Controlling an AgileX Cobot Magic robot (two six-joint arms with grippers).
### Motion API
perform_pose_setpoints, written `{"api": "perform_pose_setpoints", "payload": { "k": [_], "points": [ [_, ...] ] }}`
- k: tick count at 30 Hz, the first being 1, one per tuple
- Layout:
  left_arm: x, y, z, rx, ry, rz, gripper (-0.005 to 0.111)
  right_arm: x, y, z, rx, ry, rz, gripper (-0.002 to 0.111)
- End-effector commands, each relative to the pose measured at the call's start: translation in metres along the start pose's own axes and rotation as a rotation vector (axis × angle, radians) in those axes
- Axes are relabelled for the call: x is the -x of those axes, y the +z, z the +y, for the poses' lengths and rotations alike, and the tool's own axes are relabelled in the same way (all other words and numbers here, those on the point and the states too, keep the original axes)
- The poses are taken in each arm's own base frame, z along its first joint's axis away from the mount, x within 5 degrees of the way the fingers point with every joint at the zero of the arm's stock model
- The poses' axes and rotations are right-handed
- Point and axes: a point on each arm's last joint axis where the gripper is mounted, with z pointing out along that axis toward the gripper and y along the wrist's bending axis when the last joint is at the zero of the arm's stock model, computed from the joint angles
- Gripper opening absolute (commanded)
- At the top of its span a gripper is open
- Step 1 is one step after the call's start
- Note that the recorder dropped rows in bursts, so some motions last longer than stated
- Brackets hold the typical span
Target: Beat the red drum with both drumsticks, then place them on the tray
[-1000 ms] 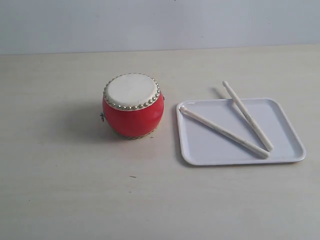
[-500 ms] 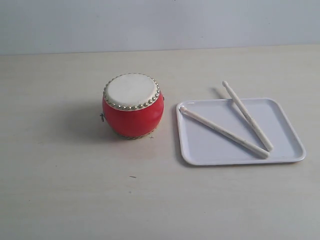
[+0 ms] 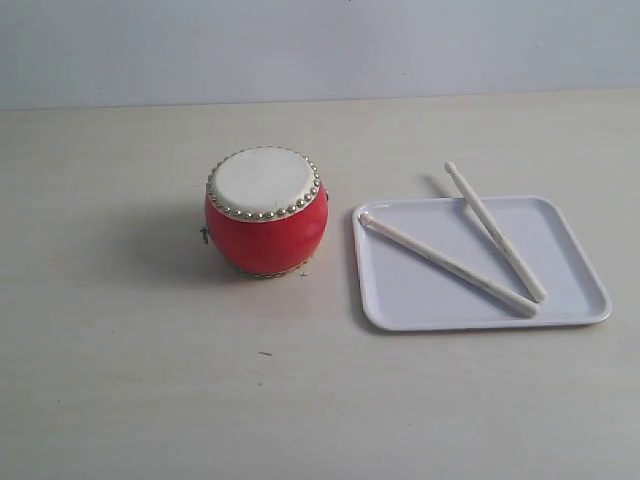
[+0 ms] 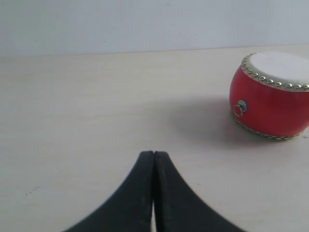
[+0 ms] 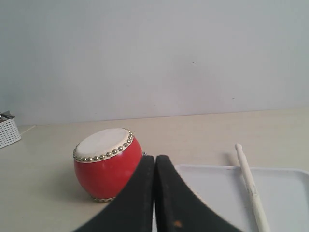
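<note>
The red drum [image 3: 266,212] stands upright on the table, its cream skin facing up; it also shows as the drum [image 4: 271,94] and the drum [image 5: 107,163]. To its right lies the white tray [image 3: 415,297] with two drumsticks on it. One drumstick [image 3: 448,264] lies diagonally inside; the other drumstick [image 3: 495,232] pokes its tip over the far rim and shows as the drumstick [image 5: 251,186]. My left gripper [image 4: 153,153] is shut and empty, left of the drum. My right gripper [image 5: 155,157] is shut and empty, near the tray [image 5: 212,186]. Neither arm shows in the exterior view.
A white basket-like box [image 5: 8,130] sits at the table's far left edge in the right wrist view. A pale wall backs the table. Bare tabletop [image 3: 150,380] lies in front of the drum and tray.
</note>
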Motion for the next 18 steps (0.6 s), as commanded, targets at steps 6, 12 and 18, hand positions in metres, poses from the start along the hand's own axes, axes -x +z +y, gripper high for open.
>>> {"api": "perform_pose_setpoints", "payload": {
  "k": [6,12,18],
  "points": [
    [0.0007,-0.0006,0.0017,0.032,-0.007,-0.009,0.0,-0.0014,-0.0003,0.0002,0.007,-0.013,0.003,0.0],
    [0.0007,-0.0006,0.0017,0.031,-0.007,-0.009,0.0,-0.0014,-0.0003,0.0002,0.007,-0.013,0.003,0.0],
    [0.0007,-0.0006,0.0017,0.031,-0.007,-0.009,0.0,-0.0014,-0.0003,0.0002,0.007,-0.013,0.003,0.0]
  ]
}}
